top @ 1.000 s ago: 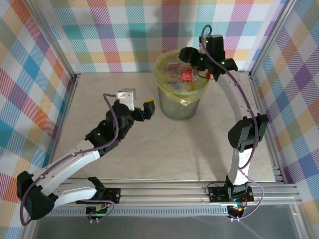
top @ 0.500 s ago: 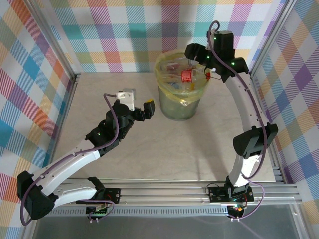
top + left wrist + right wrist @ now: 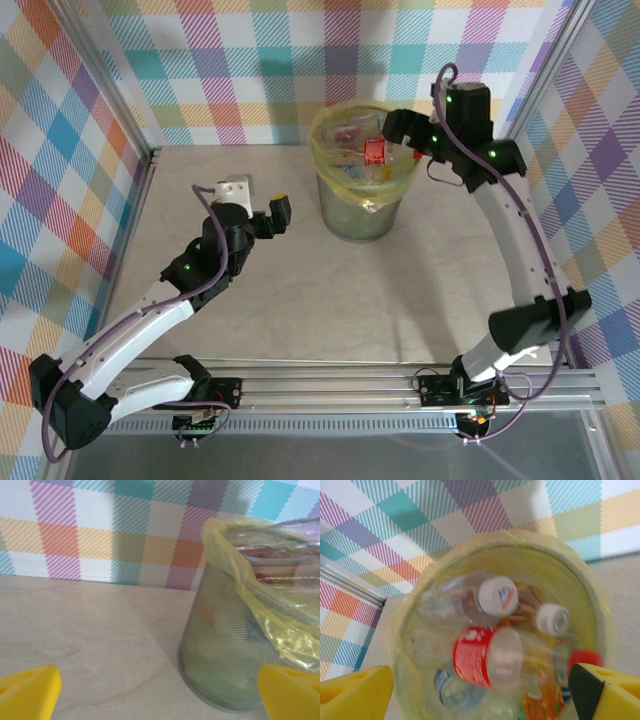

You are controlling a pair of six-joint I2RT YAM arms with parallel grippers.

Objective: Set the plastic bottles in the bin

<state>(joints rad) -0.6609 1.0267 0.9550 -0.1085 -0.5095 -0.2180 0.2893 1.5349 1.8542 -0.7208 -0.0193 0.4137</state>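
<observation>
Nearest you, the counter (image 3: 330, 300) on the near side of the bin (image 3: 362, 215) carries no bottle that you can make out. To the left of the bin, and a little nearer than it, your left tool (image 3: 157, 692) hovers with its yellow pads spread wide and nothing between them, facing the bin's ribbed wall.

In the bin itself, inside the yellow liner, the plastic bottles (image 3: 487, 657) lie heaped together: a red-labelled one on top, white caps beside it, orange and clear bodies underneath.

Just above the bin's far right rim, your right tool (image 3: 480, 690) looks at a slant into the heap, its pads standing well apart and holding nothing.

Every bottle you can see is inside the bin, so the task looks finished or nearly so. What is left, by my reading, is drawing both arms away from the bin.
</observation>
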